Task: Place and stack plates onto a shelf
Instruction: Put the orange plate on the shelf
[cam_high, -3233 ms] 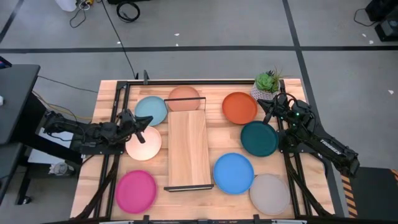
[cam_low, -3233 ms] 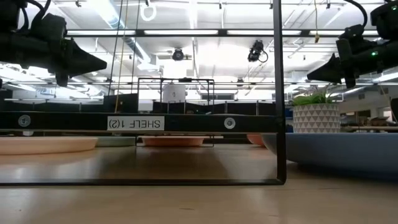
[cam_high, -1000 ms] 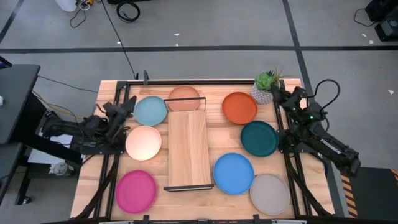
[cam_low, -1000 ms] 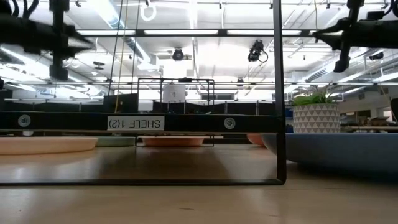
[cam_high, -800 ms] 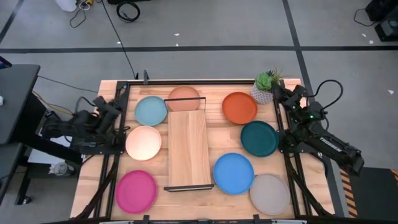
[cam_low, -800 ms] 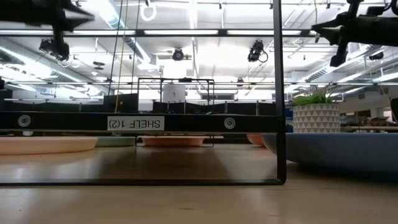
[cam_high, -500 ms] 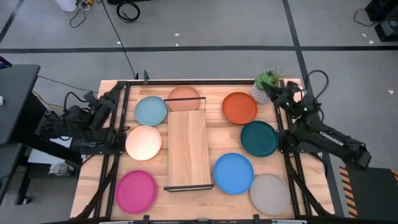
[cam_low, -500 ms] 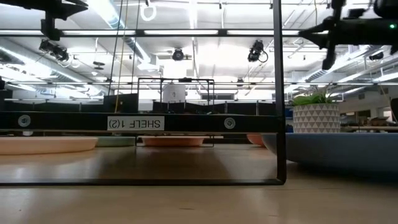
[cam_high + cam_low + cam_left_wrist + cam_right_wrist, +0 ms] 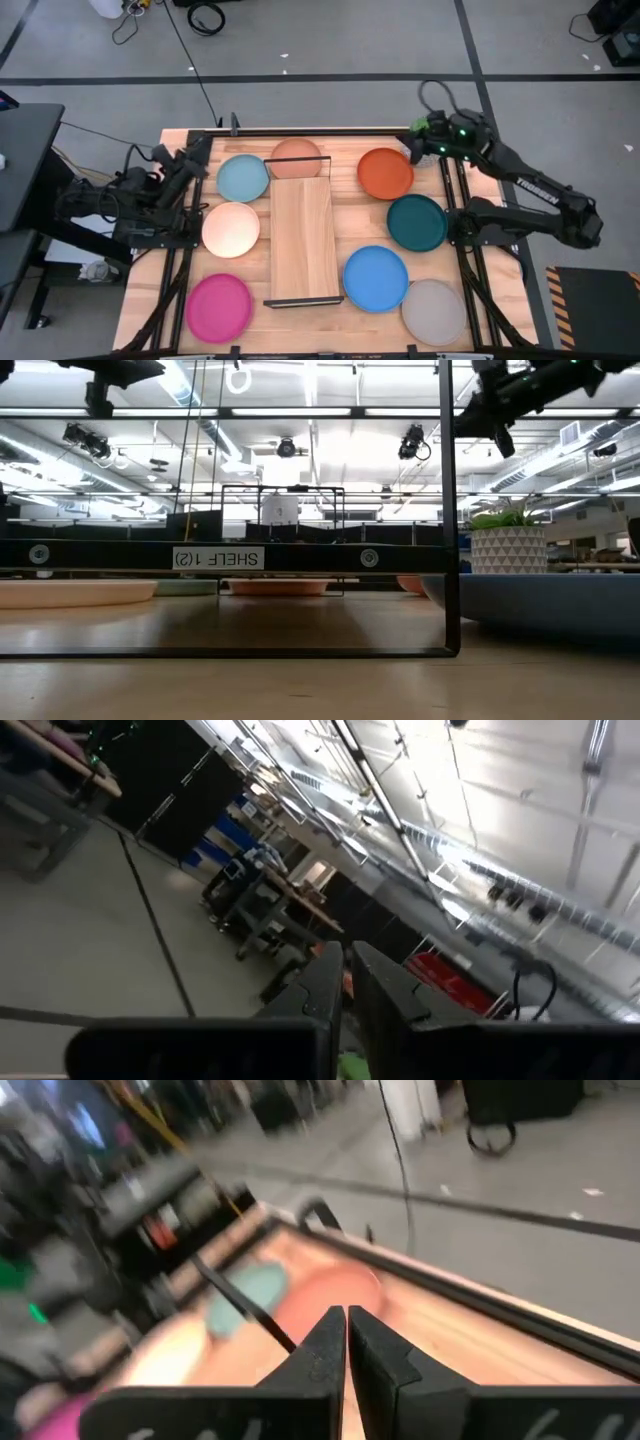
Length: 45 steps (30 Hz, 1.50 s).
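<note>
Eight plates lie flat on the slatted tabletop around the shelf [image 9: 301,240], whose board holds nothing: light blue [image 9: 243,178], terracotta [image 9: 296,158], orange [image 9: 386,172], dark teal [image 9: 417,222], bright blue [image 9: 376,277], grey [image 9: 433,310], peach [image 9: 231,229] and magenta [image 9: 219,306]. My left gripper [image 9: 203,146] hangs shut in the air over the table's far left corner, tipped up toward the ceiling [image 9: 348,970]. My right gripper [image 9: 412,150] is shut too [image 9: 346,1330], raised high near the far right corner beside the orange plate, looking down across the table's far edge.
A small potted plant [image 9: 508,545] stands at the far right corner, under the right arm. The shelf's black wire end [image 9: 445,510] rises close to the low camera. Black frame rails run along the table's left and right sides [image 9: 175,290].
The left gripper has drawn back toward the table's far left corner, risen and tipped upward. The right arm has lifted high and swung its gripper toward the far edge and leftward, over the plant. No plate has moved.
</note>
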Each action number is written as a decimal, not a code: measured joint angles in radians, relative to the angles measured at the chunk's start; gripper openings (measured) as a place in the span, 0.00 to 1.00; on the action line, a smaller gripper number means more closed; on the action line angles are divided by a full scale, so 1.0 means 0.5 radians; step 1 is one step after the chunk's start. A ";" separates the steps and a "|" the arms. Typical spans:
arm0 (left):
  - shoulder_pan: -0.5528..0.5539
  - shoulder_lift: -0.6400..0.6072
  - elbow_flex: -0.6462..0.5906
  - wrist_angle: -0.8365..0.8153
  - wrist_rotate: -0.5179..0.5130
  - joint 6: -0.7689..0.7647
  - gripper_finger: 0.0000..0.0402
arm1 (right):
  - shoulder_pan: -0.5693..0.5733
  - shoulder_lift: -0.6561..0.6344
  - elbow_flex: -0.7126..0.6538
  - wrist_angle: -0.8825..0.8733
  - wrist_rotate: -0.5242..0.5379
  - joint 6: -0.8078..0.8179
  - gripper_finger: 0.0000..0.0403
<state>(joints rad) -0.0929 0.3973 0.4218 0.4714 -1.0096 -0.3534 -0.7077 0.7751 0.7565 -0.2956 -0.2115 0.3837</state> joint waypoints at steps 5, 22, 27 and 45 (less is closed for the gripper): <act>-0.001 0.138 0.119 0.000 -0.101 0.109 0.11 | 0.063 0.237 0.145 -0.209 0.008 -0.178 0.06; -0.002 0.174 0.534 -0.455 -0.080 0.115 0.31 | 0.515 0.894 0.152 -0.472 0.148 -0.472 0.47; -0.002 0.173 0.574 -0.460 -0.080 0.197 0.31 | 0.677 1.076 0.152 -0.473 0.448 -0.563 0.49; -0.002 0.174 0.574 -0.581 -0.080 0.208 0.31 | 0.918 1.578 0.152 -0.405 0.764 -0.675 0.32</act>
<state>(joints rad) -0.0939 0.4843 0.7086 0.1806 -1.0496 -0.2493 -0.2489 1.5639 0.8326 -0.4983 0.1704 0.0464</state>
